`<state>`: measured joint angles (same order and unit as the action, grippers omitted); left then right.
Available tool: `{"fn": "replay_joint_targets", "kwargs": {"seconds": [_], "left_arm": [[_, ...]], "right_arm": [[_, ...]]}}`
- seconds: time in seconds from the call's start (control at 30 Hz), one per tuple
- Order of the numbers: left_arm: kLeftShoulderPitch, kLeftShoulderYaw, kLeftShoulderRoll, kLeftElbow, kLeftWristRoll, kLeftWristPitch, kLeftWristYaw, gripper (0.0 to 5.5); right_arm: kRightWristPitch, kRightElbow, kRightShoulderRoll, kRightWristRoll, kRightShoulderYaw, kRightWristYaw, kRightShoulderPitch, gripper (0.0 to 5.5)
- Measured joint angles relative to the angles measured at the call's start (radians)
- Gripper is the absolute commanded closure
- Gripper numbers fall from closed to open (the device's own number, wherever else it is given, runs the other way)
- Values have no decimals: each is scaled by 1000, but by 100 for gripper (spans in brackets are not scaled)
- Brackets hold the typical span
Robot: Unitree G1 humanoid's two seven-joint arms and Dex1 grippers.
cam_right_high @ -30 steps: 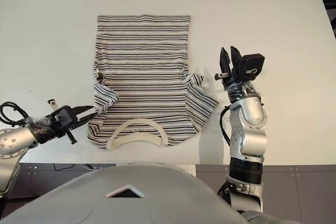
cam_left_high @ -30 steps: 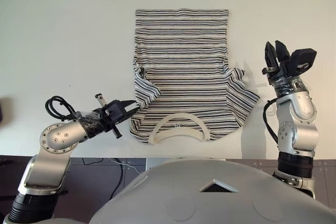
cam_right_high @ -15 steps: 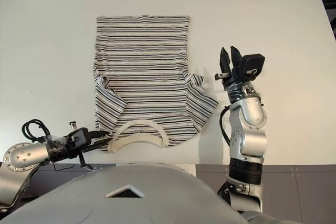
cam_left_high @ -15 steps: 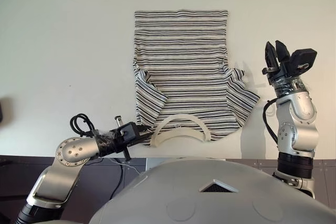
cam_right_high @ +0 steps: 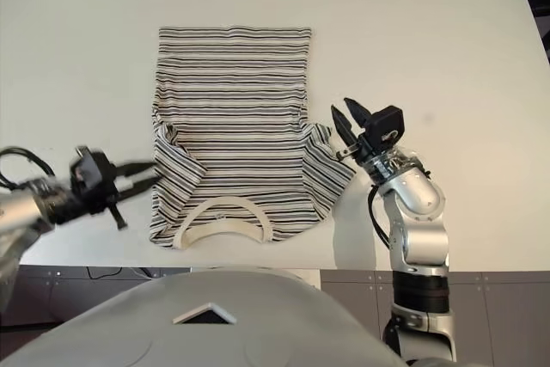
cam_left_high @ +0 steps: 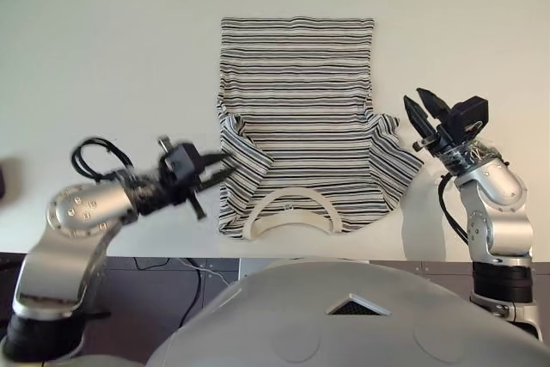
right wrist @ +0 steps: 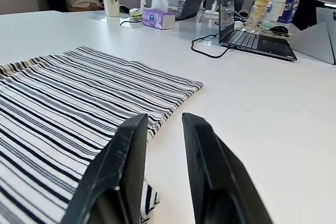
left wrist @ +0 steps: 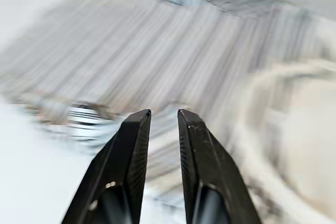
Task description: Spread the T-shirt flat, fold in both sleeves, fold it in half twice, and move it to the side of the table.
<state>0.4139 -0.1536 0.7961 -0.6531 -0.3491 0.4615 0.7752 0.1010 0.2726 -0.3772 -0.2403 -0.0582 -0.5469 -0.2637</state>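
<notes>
Left eye view: soft striped T-shirt [cam_left_high: 296, 100] is laid flat, cream collar [cam_left_high: 292, 194] curved; left gripper [cam_left_high: 227, 168] and right gripper [cam_left_high: 413, 96] are held parted.

Left gripper [cam_left_high: 222, 169] lifts from the table edge to the folded-in left sleeve [cam_left_high: 241, 154], right gripper [cam_left_high: 412, 96] tips toward the right sleeve [cam_left_high: 395, 157]

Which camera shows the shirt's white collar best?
The left eye view: the whole collar lies in sight, curved at the near edge of the shirt. The right eye view shows the same. The left wrist view gives it as a blurred pale band; the right wrist view looks along the striped cloth.
</notes>
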Motion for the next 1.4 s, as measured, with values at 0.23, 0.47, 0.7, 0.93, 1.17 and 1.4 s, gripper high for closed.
{"fn": "replay_joint_targets", "kwargs": {"seconds": [0.23, 0.47, 0.7, 0.93, 1.17, 1.4], "left_arm": [[-224, 208, -85, 358, 272, -116, -154, 457], [-340, 323, -154, 537, 373, -240, -162, 457], [-312, 344, -152, 579, 484, -339, -224, 457], [-124, 219, -152, 413, 471, -313, -284, 457], [-75, 214, -202, 243, 415, -268, -282, 453], [-71, 229, -202, 201, 413, -245, -264, 453]], "right_arm": [[-3, -65, -77, -58, -90, -82, -33, 429], [0, -86, -81, -73, -94, -102, 24, 429], [148, -75, -95, -196, -155, -115, -49, 429], [471, 32, -174, -460, -256, -216, -251, 429], [711, 119, -143, -580, -259, -67, -283, 384], [747, 174, -65, -589, -229, 76, -245, 348]]}}
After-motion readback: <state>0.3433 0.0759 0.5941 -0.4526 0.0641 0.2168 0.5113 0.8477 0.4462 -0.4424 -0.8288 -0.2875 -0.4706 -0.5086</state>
